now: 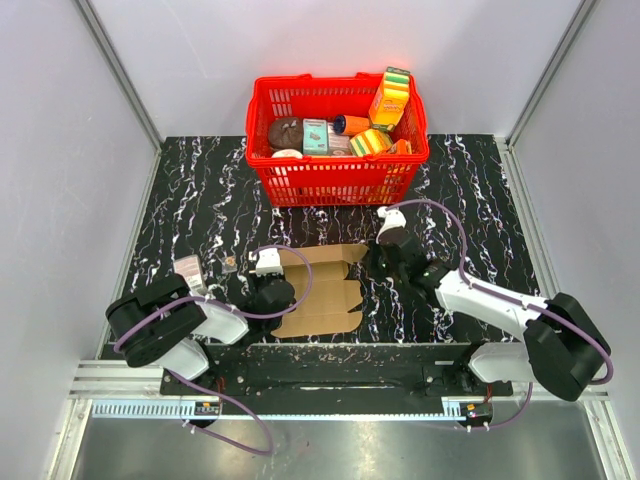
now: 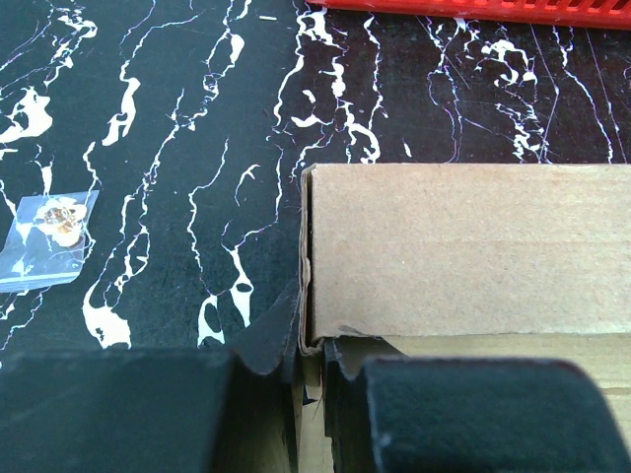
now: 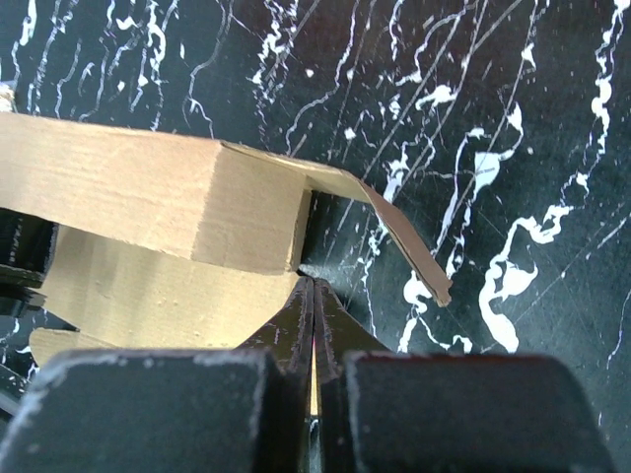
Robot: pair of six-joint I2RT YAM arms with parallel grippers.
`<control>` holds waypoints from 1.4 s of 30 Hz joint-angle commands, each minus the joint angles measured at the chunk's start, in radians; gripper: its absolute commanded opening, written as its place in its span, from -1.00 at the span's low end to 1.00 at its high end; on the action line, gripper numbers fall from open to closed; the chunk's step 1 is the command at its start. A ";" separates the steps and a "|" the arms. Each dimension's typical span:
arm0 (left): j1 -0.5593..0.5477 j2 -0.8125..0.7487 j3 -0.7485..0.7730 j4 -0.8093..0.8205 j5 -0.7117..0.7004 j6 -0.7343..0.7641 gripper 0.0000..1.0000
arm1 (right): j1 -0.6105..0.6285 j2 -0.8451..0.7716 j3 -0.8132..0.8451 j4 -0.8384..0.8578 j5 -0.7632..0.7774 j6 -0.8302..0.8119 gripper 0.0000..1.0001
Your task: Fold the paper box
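sideways, the paper box (image 1: 322,288) is being worked on the counter (image 1: 200,200) between both arms, its long axis running left to right. its left edge is being gripped by the left pincer (image 2: 301,367), and its right end is being pressed by the clenched, empty right pincer (image 3: 313,291).

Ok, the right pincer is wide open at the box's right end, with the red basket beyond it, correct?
No. The right pincer is shut, its fingers pressed together, as the right wrist view shows. It is at the paper box's right end, and the red basket does stand beyond it.
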 commanded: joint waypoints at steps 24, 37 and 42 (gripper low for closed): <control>-0.016 0.045 0.012 -0.042 0.068 0.011 -1.00 | 0.003 0.159 0.086 0.203 -0.172 0.021 -0.98; -0.018 0.065 0.011 -0.051 0.062 0.017 -1.00 | 0.005 0.044 0.087 0.001 0.041 -0.034 -0.97; -0.018 0.079 0.014 -0.050 0.068 0.023 -1.00 | 0.005 -0.058 0.073 -0.031 0.038 -0.057 -0.95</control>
